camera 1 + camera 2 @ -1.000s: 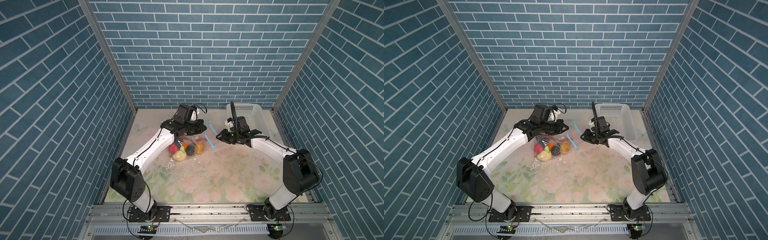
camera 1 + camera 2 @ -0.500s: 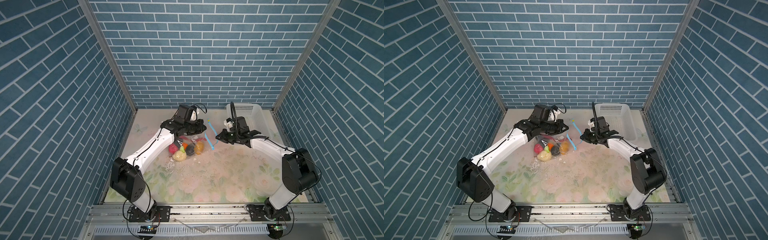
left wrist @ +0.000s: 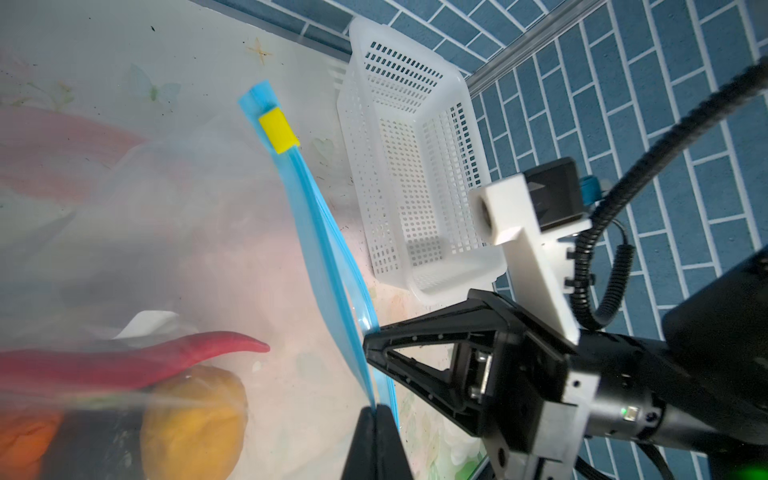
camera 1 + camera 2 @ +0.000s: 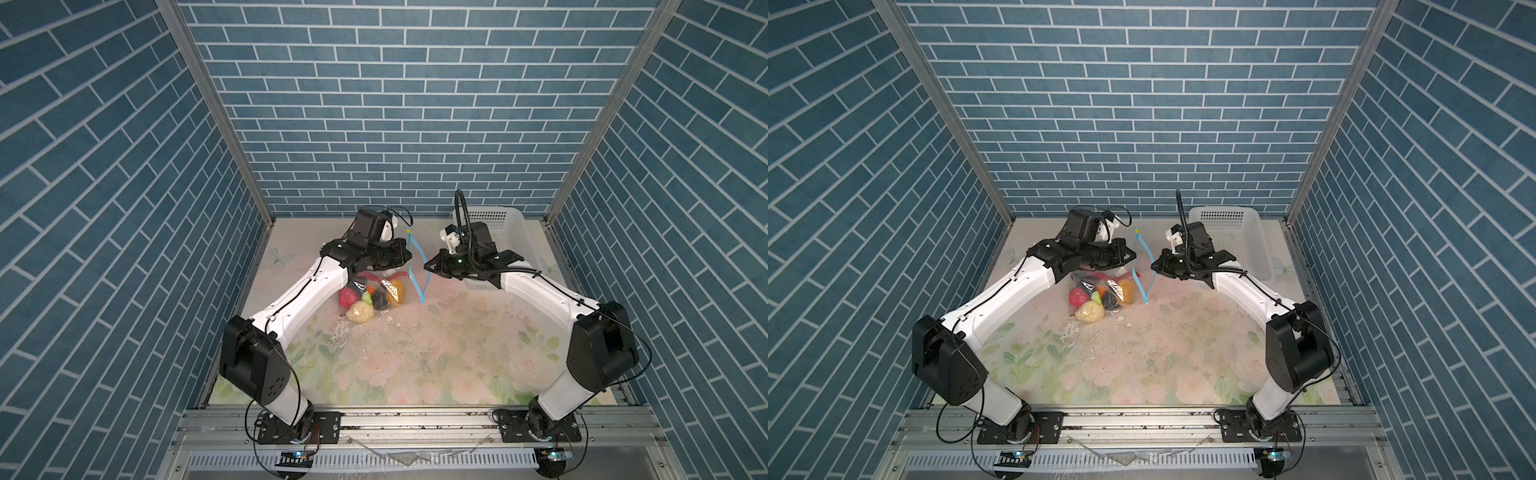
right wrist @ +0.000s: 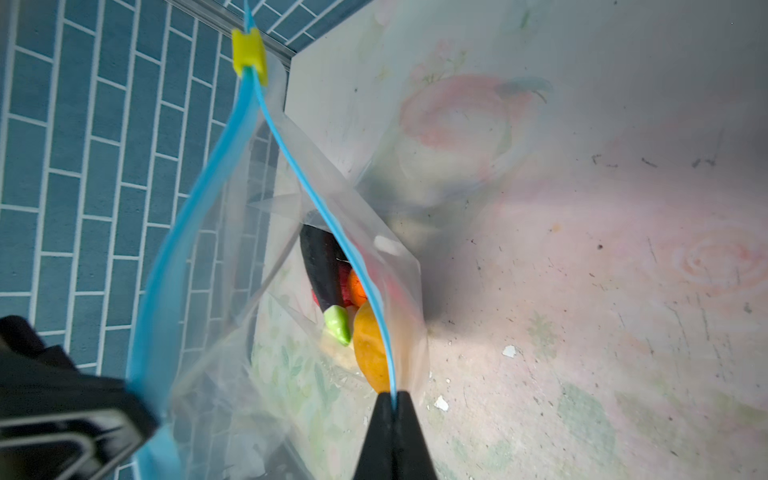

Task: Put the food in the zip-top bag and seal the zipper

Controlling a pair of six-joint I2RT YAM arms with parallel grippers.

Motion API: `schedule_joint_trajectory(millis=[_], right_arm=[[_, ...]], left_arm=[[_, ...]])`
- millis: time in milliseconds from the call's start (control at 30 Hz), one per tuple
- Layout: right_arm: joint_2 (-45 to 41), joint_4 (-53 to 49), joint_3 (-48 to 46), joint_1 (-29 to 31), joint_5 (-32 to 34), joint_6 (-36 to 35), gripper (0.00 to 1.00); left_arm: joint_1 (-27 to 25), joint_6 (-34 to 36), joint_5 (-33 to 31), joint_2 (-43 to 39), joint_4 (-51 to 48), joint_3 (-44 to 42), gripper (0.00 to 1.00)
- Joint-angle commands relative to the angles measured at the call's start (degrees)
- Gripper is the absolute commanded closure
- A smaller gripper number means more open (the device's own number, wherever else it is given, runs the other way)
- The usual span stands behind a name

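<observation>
I see both arms meeting at the far middle of the floral table (image 4: pixel 415 353), each pinching one side of the bag's mouth. The left gripper (image 4: pixel 406 258) is closed tight on one lip of the light-blue zipper (image 3: pixel 320 216), and the right gripper (image 4: pixel 428 268) is closed tight on the opposite lip. I judge this paired hold is meant to steady the mouth and line up the two lips for sealing. In the right wrist view the lips bow apart, so the zipper is not yet sealed. They meet only at the near end of the mouth and at the yellow slider (image 3: pixel 277 128), which sits at the far end, away from both grippers. The clear, crinkled zip-top bag (image 5: pixel 365 216) lies on the table beneath the left arm. The food (image 4: pixel 365 297) is bunched inside it: pink, cream, orange and dark lumps and a red chili. A white perforated basket (image 3: pixel 415 145) stands just behind the right gripper.
</observation>
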Motion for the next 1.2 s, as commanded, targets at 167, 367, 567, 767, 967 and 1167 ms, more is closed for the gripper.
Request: schedule_joint_trajectory(millis=[167, 367, 567, 767, 967, 1167], right_arm=[[1.0, -8.4, 13.9, 3.9, 0.1, -6.9, 1.0], [2.7, -13.5, 20.8, 5.1, 0.3, -9.6, 1.0], [3.9, -16.8, 27.0, 5.6, -0.3, -10.9, 1.0], [5.5, -20.4, 34.7, 5.8, -0.2, -12.2, 1.0], [7.5, -24.9, 41.8, 5.9, -0.2, -13.2, 1.0], [8.0, -27.3, 45.1, 5.9, 0.1, -13.8, 1.0]], left_arm=[[1.0, 0.8, -3.5, -3.0, -1.9, 2.8, 0.97], [1.9, 0.8, -4.9, -4.2, -3.0, 3.7, 0.97], [1.9, -0.2, -5.3, -5.7, -2.5, 4.7, 0.97], [2.0, -1.8, -5.1, -7.9, -0.9, 5.2, 0.97], [1.6, -3.5, -4.3, -8.4, 0.1, 6.1, 0.98], [-0.4, -4.8, -4.7, -8.8, 1.6, 6.7, 0.98]])
